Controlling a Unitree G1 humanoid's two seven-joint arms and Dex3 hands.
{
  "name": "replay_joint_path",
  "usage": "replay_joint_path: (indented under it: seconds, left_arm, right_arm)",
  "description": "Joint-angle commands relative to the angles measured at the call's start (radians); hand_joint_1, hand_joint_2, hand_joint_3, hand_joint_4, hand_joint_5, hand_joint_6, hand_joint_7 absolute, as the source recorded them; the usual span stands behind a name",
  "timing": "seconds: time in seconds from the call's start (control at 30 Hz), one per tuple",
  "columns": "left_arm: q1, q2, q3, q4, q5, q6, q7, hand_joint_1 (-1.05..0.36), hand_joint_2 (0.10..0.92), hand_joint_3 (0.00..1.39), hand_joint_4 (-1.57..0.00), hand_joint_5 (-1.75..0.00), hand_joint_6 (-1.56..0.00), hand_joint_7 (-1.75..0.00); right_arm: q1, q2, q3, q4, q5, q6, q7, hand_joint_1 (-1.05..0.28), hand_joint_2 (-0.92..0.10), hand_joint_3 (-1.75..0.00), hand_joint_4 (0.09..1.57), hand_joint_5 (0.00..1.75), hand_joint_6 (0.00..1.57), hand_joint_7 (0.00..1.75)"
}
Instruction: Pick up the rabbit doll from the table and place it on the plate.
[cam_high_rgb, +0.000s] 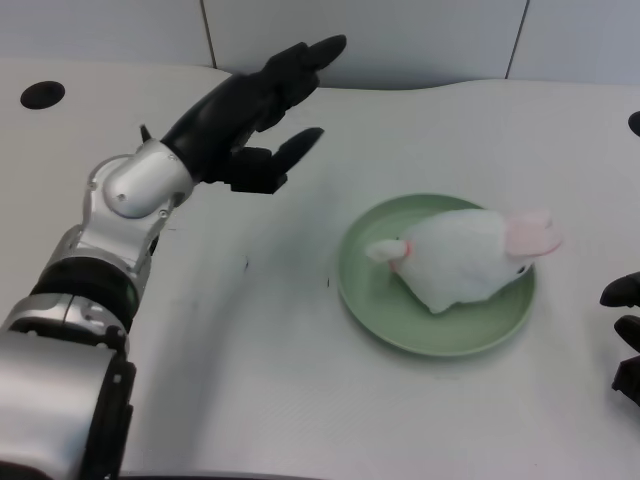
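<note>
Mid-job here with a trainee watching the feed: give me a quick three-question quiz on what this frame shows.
1. True or false: the rabbit doll lies on the green plate.
2. The left hand is: A) gripping the doll, B) open and holding nothing, up and left of the plate, C) pressing on the plate.
3. Fill in: the doll's pink ear juts past the plate's ____ rim.

Key: 1 true. 2 B. 3 upper right, as seen in the picture.
</note>
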Motion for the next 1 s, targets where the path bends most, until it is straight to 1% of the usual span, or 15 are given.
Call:
replay_joint_path:
  seconds: [0.03, 0.1, 0.17, 0.23, 0.27, 0.37, 0.43, 0.53, 0.6, 0.7, 0.77, 0.83, 0.87, 0.93, 1.0]
  left_arm:
    - [0.051, 0.002, 0.127, -0.016, -0.160, 0.099, -0.175, -1.05, 0.921, 0.81, -0.02, -0.01, 0.00, 0.00]
    - [0.085, -0.009, 0.217, -0.020, -0.273, 0.193, -0.283, -1.05, 0.921, 0.81, -0.04, -0.02, 0.00, 0.00]
    - [0.107, -0.014, 0.277, -0.022, -0.344, 0.288, -0.341, -1.05, 0.921, 0.81, -0.04, -0.03, 0.00, 0.00]
    - [0.135, -0.018, 0.333, -0.023, -0.411, 0.399, -0.391, -1.05, 0.921, 0.81, -0.03, -0.02, 0.00, 0.00]
    - [0.154, -0.020, 0.356, -0.024, -0.437, 0.446, -0.411, -1.05, 0.921, 0.82, -0.02, -0.02, 0.00, 0.00]
    - [0.201, -0.021, 0.391, -0.035, -0.477, 0.533, -0.437, -1.05, 0.921, 0.84, 0.00, 0.00, 0.00, 0.00]
    - [0.225, -0.018, 0.431, -0.043, -0.524, 0.622, -0.452, -1.05, 0.921, 0.84, 0.00, 0.00, 0.00, 0.00]
    - [0.258, -0.005, 0.494, -0.067, -0.600, 0.762, -0.470, -1.05, 0.921, 0.84, 0.00, 0.00, 0.00, 0.00]
    - [0.280, 0.002, 0.512, -0.093, -0.624, 0.817, -0.468, -1.05, 0.921, 0.84, 0.00, 0.00, 0.00, 0.00]
    - [0.330, 0.011, 0.525, -0.150, -0.654, 0.899, -0.475, -1.05, 0.921, 0.84, 0.00, 0.00, 0.00, 0.00]
    - [0.371, 0.014, 0.517, -0.202, -0.661, 0.929, -0.490, -1.05, 0.921, 0.87, 0.00, 0.00, 0.00, 0.00]
    - [0.413, 0.018, 0.502, -0.260, -0.654, 0.941, -0.490, -1.05, 0.921, 0.88, 0.00, 0.00, 0.00, 0.00]
    - [0.428, 0.021, 0.499, -0.283, -0.655, 0.951, -0.488, -1.05, 0.921, 0.87, 0.00, 0.00, 0.00, 0.00]
    - [0.443, 0.033, 0.504, -0.306, -0.668, 0.981, -0.494, -1.05, 0.921, 0.85, -0.01, 0.00, 0.00, 0.00]
    - [0.438, 0.043, 0.509, -0.295, -0.676, 0.993, -0.510, -1.05, 0.921, 0.84, -0.01, -0.01, 0.00, 0.00]
  right_arm:
    - [0.003, -0.014, -0.005, 0.003, 0.005, -0.018, -0.001, -0.40, -0.92, -0.15, 1.53, 1.75, 1.27, 1.75]
    - [0.003, -0.015, -0.003, 0.003, 0.002, -0.025, -0.004, -0.40, -0.92, -0.16, 1.54, 1.75, 1.29, 1.75]
    - [0.003, -0.016, -0.003, 0.003, 0.002, -0.026, -0.007, -0.40, -0.92, -0.16, 1.54, 1.75, 1.27, 1.75]
    - [0.003, -0.015, -0.007, 0.006, 0.006, -0.026, -0.005, -0.39, -0.92, -0.16, 1.54, 1.75, 1.26, 1.75]
    - [0.002, -0.016, -0.007, 0.007, 0.006, -0.022, -0.006, -0.39, -0.92, -0.16, 1.54, 1.75, 1.26, 1.75]
    - [0.002, -0.017, -0.004, 0.006, 0.004, -0.018, -0.011, -0.39, -0.92, -0.15, 1.56, 1.75, 1.30, 1.75]
    - [0.003, -0.016, -0.003, 0.003, 0.003, -0.027, -0.007, -0.39, -0.92, -0.18, 1.56, 1.75, 1.32, 1.75]
    - [0.000, -0.018, -0.004, 0.006, 0.004, -0.021, -0.004, -0.38, -0.92, -0.19, 1.57, 1.75, 1.32, 1.75]
    - [-0.001, -0.019, -0.003, 0.007, 0.003, -0.019, -0.002, -0.38, -0.92, -0.19, 1.57, 1.75, 1.32, 1.75]
    - [0.000, -0.020, -0.006, 0.009, 0.007, -0.017, 0.003, -0.38, -0.92, -0.18, 1.57, 1.75, 1.32, 1.75]
    - [-0.001, -0.020, -0.007, 0.009, 0.008, -0.015, -0.001, -0.37, -0.92, -0.18, 1.56, 1.75, 1.29, 1.75]
    - [-0.001, -0.020, -0.005, 0.009, 0.006, -0.018, 0.002, -0.37, -0.92, -0.18, 1.55, 1.75, 1.27, 1.75]
    - [-0.002, -0.021, -0.003, 0.008, 0.004, -0.018, 0.000, -0.38, -0.92, -0.18, 1.55, 1.75, 1.27, 1.75]
    - [-0.004, -0.020, -0.005, 0.010, 0.006, -0.014, -0.001, -0.37, -0.92, -0.18, 1.55, 1.75, 1.27, 1.75]
    - [-0.004, -0.020, -0.003, 0.010, 0.003, -0.027, 0.000, -0.38, -0.92, -0.19, 1.55, 1.75, 1.27, 1.75]
